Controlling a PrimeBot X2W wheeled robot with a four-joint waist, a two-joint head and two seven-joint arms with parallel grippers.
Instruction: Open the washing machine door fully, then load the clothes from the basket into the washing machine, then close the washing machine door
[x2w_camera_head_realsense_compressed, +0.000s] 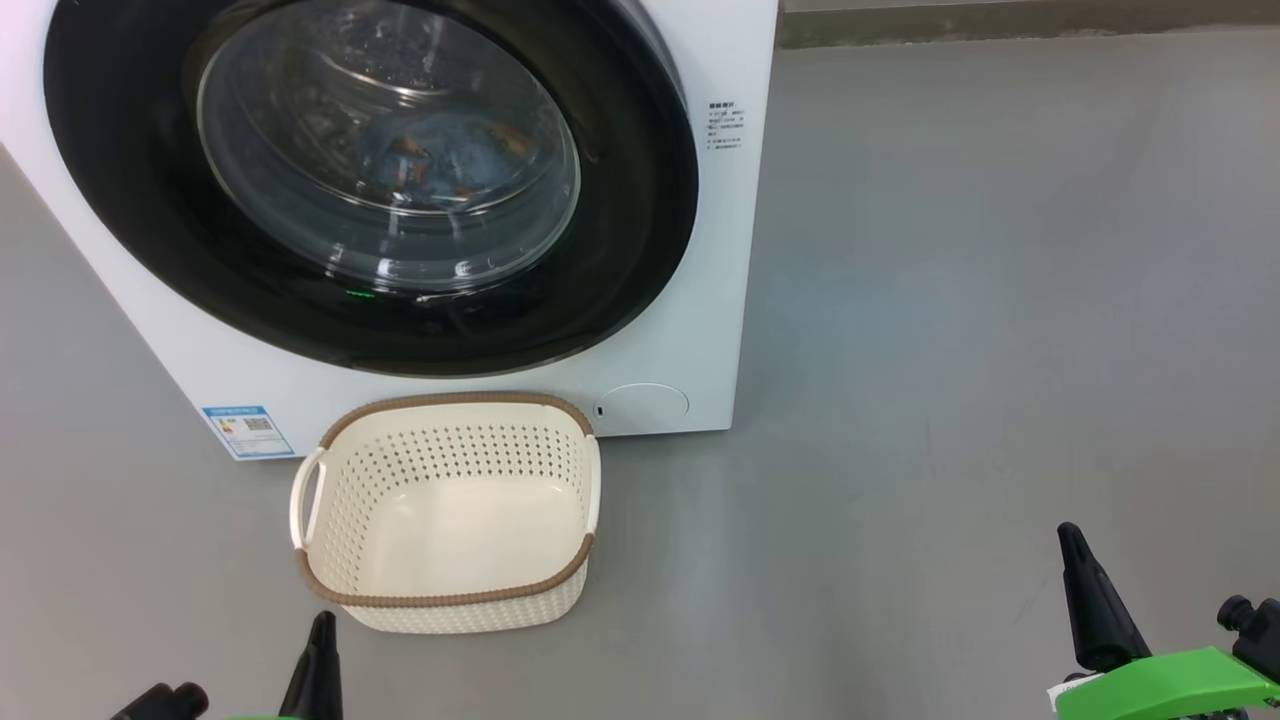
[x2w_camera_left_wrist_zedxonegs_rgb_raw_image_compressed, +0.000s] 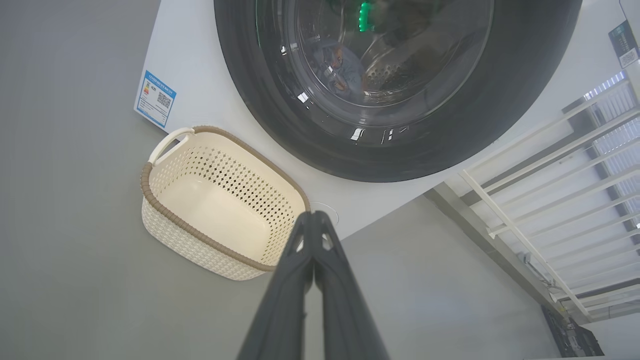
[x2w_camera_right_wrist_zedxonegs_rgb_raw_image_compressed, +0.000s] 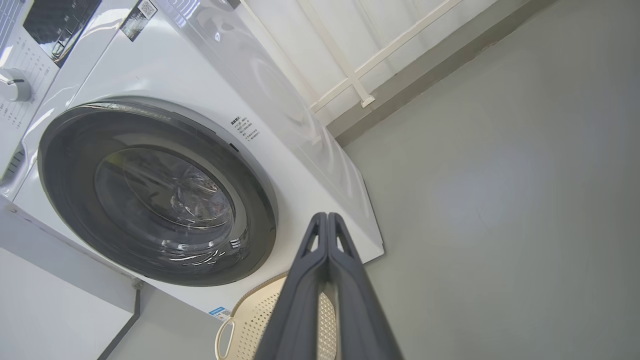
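The white washing machine (x2w_camera_head_realsense_compressed: 700, 330) stands on the grey floor with its round black-rimmed door (x2w_camera_head_realsense_compressed: 150, 250) shut flat against the front. Through the glass I see light-blue clothes (x2w_camera_head_realsense_compressed: 450, 160) with orange figures lying in the drum, also visible in the left wrist view as clothes (x2w_camera_left_wrist_zedxonegs_rgb_raw_image_compressed: 340, 70). The cream basket (x2w_camera_head_realsense_compressed: 330, 580) with a brown rim sits on the floor just before the machine and holds nothing. My left gripper (x2w_camera_head_realsense_compressed: 322, 625) is shut, held up in the air, back from the basket. My right gripper (x2w_camera_head_realsense_compressed: 1070, 540) is shut over bare floor, far right of the basket.
A blue label sticker (x2w_camera_head_realsense_compressed: 247, 431) is on the machine's lower left front, a round service flap (x2w_camera_head_realsense_compressed: 643, 403) at lower right. A white railing (x2w_camera_left_wrist_zedxonegs_rgb_raw_image_compressed: 550, 175) and wall base run to the machine's right. Grey floor (x2w_camera_head_realsense_compressed: 1000, 300) stretches to the right.
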